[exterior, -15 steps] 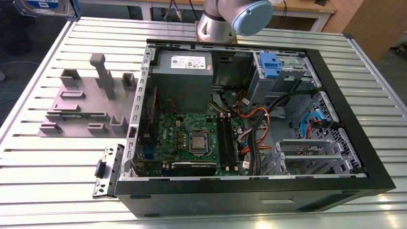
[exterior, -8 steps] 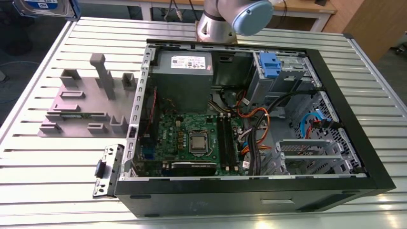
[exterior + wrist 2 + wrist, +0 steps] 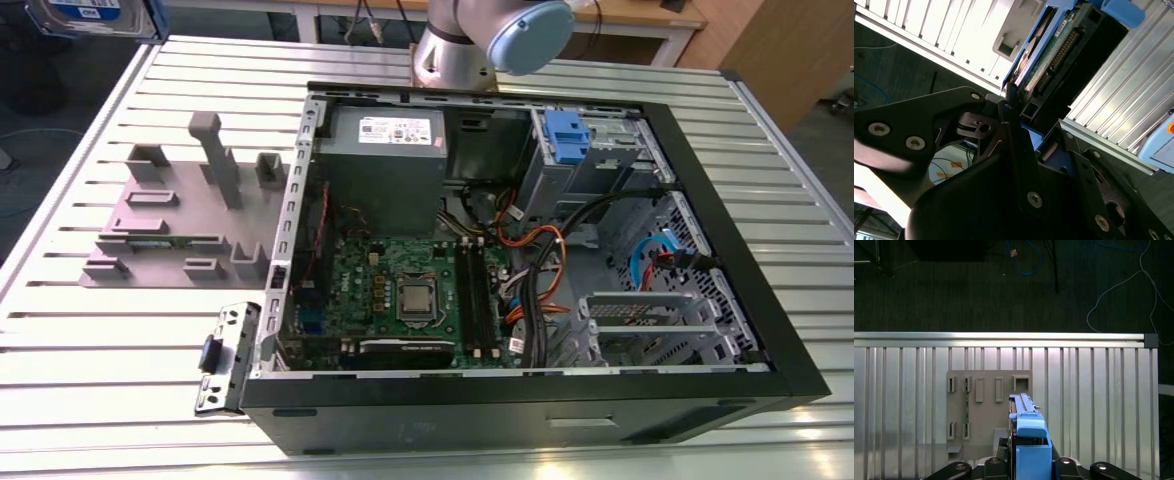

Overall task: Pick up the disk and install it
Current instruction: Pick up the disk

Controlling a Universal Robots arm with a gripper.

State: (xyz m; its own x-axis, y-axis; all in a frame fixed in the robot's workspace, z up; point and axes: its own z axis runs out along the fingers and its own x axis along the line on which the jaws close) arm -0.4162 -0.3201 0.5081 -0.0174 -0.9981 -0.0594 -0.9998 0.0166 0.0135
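The disk [image 3: 1027, 430] is seen edge-on in the first wrist view, a silver drive in a blue plastic bracket, held up in the air above the grey holder plate [image 3: 984, 407]. My gripper [image 3: 1026, 462] is shut on it from both sides. In the second wrist view the disk [image 3: 1051, 47] shows its green circuit side and connector, with the black fingers [image 3: 1013, 117] clamped at its end. In the exterior view the disk [image 3: 94, 15] hangs at the far corner on the exterior view's left, above the slatted table.
An open computer case [image 3: 747, 250] lies on the slatted metal table [image 3: 80, 330], with a grey power-supply box [image 3: 387, 150] and a drive cage with a blue latch [image 3: 567, 135]. A grey holder fixture [image 3: 180, 225] and a loose metal bracket [image 3: 224, 358] lie beside the case.
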